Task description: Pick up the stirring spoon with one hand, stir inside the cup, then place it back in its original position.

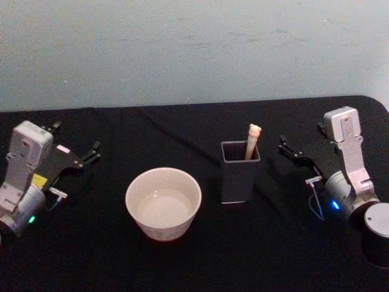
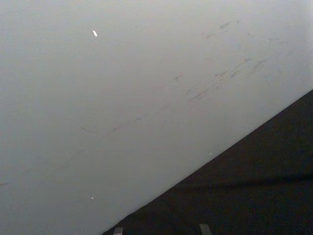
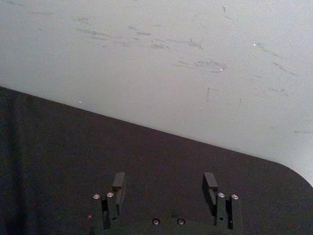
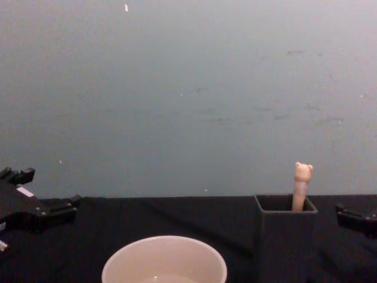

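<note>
The stirring spoon stands in the dark grey square holder, its bear head poking above the rim. The cream-white cup sits on the black table just left of the holder; its rim shows low in the chest view. My right gripper, on the wrist with the blue light, rests open to the right of the holder, a short gap away. Its fingers stand wide apart with nothing between them. My left gripper lies open at the table's left side, well away from the cup.
A black cloth covers the table, whose far edge meets a pale scuffed wall. The table's rounded far right corner lies beyond my right gripper. Bare cloth lies in front of the cup and holder.
</note>
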You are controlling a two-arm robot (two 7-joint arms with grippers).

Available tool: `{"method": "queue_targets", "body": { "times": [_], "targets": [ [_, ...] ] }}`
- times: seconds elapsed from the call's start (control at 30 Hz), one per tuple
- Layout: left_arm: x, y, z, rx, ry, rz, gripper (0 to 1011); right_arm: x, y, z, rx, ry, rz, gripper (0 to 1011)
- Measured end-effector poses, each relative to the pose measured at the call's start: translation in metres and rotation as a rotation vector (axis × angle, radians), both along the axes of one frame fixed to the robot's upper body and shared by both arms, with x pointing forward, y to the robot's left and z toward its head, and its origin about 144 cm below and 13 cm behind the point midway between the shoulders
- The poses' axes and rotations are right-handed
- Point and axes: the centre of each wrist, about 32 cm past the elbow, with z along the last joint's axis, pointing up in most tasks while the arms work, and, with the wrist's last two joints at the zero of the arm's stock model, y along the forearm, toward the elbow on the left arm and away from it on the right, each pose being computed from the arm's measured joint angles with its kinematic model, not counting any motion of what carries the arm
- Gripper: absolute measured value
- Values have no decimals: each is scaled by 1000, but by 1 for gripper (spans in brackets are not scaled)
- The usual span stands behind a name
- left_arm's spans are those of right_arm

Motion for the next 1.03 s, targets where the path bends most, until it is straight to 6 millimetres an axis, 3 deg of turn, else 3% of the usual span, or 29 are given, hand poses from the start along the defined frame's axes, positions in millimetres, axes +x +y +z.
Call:
{"method": "queue_targets", "body": {
  "times": [1.03],
  "targets": [
    [0, 0, 0, 0, 0, 0, 1001, 0, 0, 1, 1, -1, 0, 1003]
  ]
}}
